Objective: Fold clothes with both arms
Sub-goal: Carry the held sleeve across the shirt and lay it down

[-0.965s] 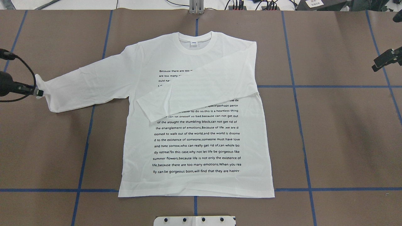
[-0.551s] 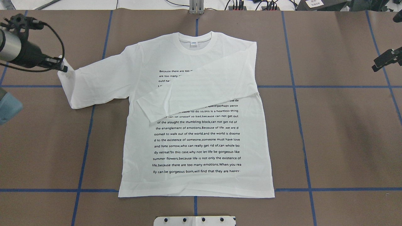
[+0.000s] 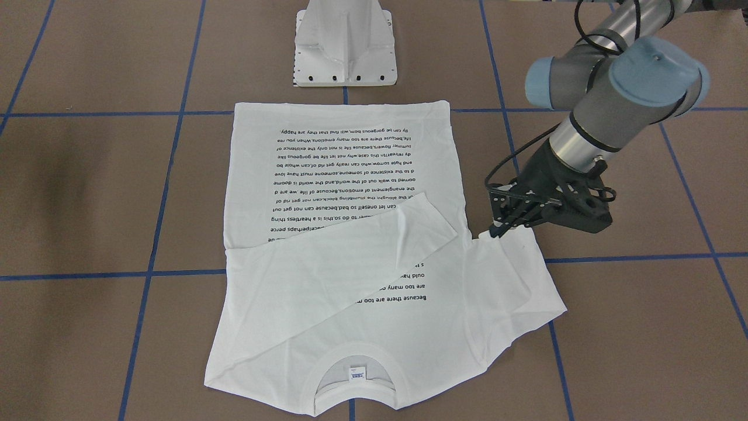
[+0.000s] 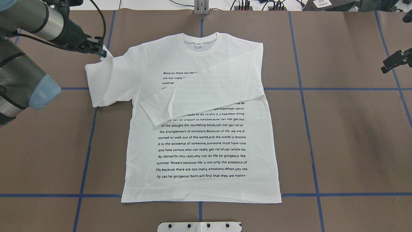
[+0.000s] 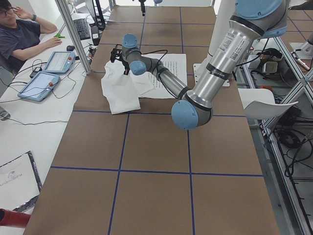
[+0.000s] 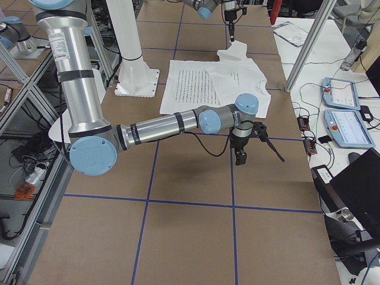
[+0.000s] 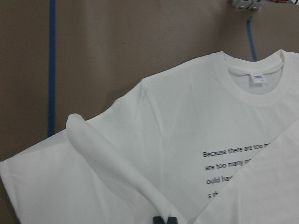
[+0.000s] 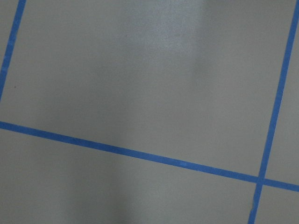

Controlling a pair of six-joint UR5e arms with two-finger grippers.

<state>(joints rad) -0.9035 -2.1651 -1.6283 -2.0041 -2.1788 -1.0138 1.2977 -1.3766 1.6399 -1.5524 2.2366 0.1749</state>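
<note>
Overhead exterior shows us the left claw (image 4: 102,53) clenched on the cuff (image 4: 108,55) of the white T-shirt (image 4: 206,145), spread flat on the worktop (image 4: 354,145), that sleeve doubled back toward the shoulder. The right claw (image 4: 388,67) hangs well apart; it is empty, but we cannot tell whether it is open or closed.

The shirt (image 4: 199,145) lies flat mid table (image 4: 347,145), collar (image 4: 200,48) toward the far edge, hem toward the base (image 4: 199,226). The right sleeve (image 4: 206,93) lies across the chest. The left sleeve (image 4: 106,80) doubles back, its end in the left gripper (image 4: 102,52). The right gripper (image 4: 386,67) hangs by the right edge.
</note>
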